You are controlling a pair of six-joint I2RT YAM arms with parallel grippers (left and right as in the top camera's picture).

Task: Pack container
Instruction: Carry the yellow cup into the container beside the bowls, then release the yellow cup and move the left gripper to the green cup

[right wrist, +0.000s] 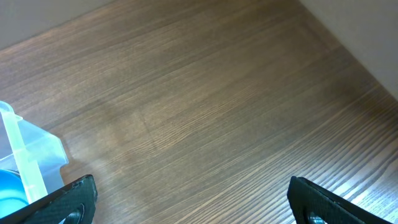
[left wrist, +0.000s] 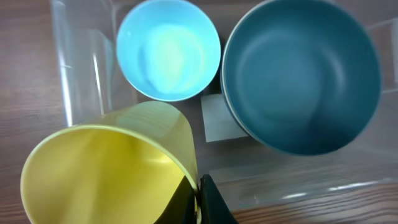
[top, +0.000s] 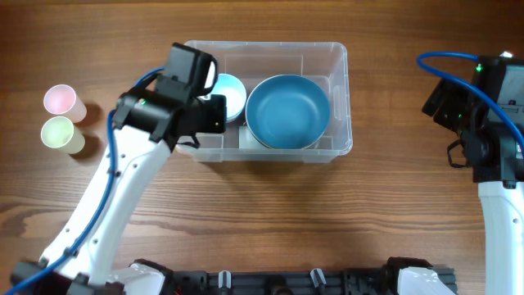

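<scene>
Container (top: 342,98): clear plastic, centre of table (top: 270,213), holding light-blue bowl (left wrist: 168,50) and teal bowl (left wrist: 301,74). Left pincer (left wrist: 198,196) clamped on yellow cup (left wrist: 106,168) rim, above left end. Right pincer (right wrist: 189,202) apart, empty. Risk: thin rim grip slipping; cup toppling against light-blue bowl on release.

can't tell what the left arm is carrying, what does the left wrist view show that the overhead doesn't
Left wrist only: a yellow cup, its rim pinched in the left jaws. Overhead only: a pink cup and a green cup standing left of the bin, plus the right arm. Both: a small light blue bowl and a bigger dark blue bowl inside the clear bin.
</scene>
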